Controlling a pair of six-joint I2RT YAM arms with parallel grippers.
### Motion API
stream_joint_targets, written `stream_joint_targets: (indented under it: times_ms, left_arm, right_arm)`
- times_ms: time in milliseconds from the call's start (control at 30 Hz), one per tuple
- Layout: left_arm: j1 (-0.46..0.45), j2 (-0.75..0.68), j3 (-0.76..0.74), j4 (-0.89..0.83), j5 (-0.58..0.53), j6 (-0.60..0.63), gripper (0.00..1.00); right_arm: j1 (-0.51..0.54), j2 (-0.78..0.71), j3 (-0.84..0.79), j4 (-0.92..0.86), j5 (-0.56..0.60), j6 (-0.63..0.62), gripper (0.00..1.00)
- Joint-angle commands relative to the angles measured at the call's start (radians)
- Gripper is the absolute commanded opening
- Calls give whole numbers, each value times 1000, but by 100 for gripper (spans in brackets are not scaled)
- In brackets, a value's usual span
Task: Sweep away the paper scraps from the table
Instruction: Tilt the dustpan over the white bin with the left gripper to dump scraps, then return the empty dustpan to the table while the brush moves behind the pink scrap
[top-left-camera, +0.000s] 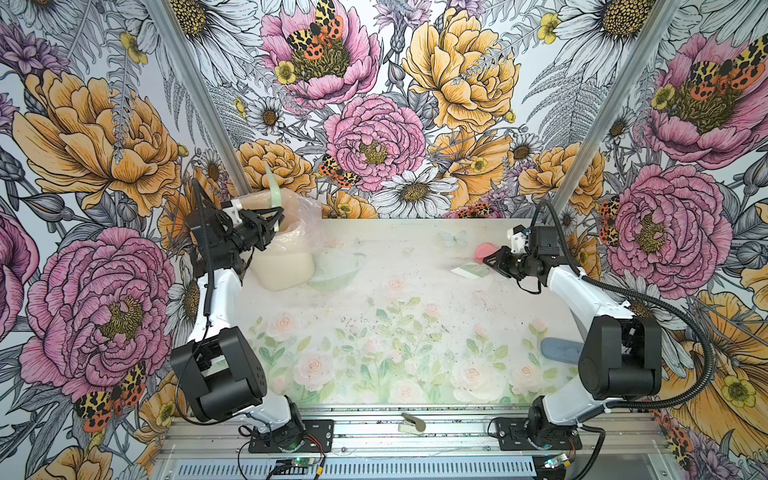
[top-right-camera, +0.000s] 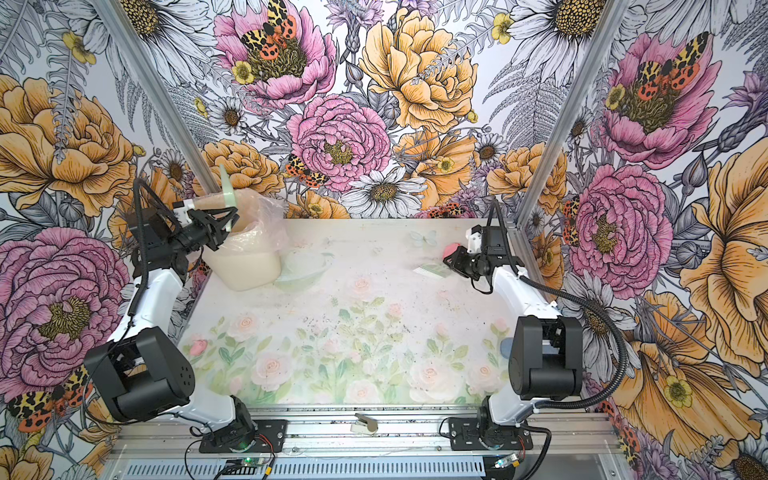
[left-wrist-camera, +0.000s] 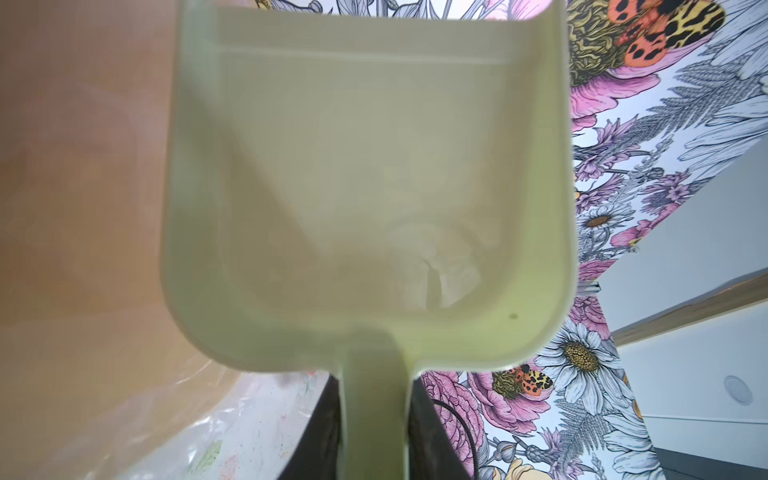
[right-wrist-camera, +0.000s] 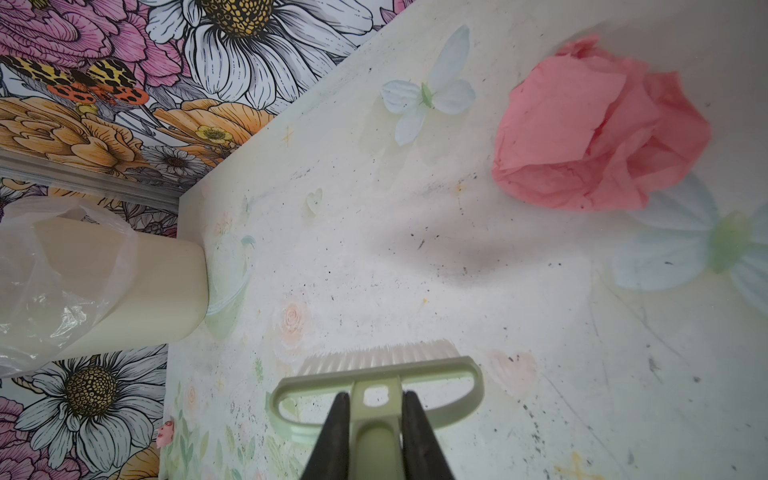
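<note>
Right wrist view: the pink paper scrap (right-wrist-camera: 598, 129) looks light and soft, best nudged by the brush (right-wrist-camera: 382, 365) the right gripper (right-wrist-camera: 376, 399) pinches; left gripper (left-wrist-camera: 374, 419) clamps the dustpan (left-wrist-camera: 365, 166).

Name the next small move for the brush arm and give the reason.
Probably carry the brush to the side of the pink paper scrap away from the bin. The right gripper holds the brush near that scrap, which lies loose on the table, while the left gripper has the dustpan tipped up over the bin.
</note>
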Motion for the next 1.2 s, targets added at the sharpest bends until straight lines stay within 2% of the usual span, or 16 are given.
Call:
stream_joint_targets:
  times_ms: [0, 200, 400, 467, 567, 700, 833, 1167]
  left_arm:
    - [13, -23, -23, 113, 36, -73, 0]
    - [13, -32, -73, 212, 42, -149, 0]
    - [4, -67, -101, 208, 25, -119, 0]
    - [-7, -101, -107, 149, -12, -66, 0]
    - [-43, -147, -78, -35, -90, 100, 0]
    - [-110, -188, -41, -200, -205, 264, 0]
    - [-200, -235, -50, -277, -336, 389, 0]
    - [-525, -298, -119, -355, -687, 567, 0]
  right_arm:
    - [-1, -9, 26, 7, -12, 1, 0]
    - [-1, -10, 26, 5, -12, 2, 0]
    - [-2, -25, 27, 6, 10, 1, 0]
    - [-1, -27, 28, 6, 18, 0, 0]
    - [-1, -22, 42, -4, 20, -2, 0]
    - [-1, -26, 66, -18, 31, -4, 0]
    - [-2, -40, 97, -42, 71, -17, 0]
    - [-8, -52, 162, -79, 159, -3, 0]
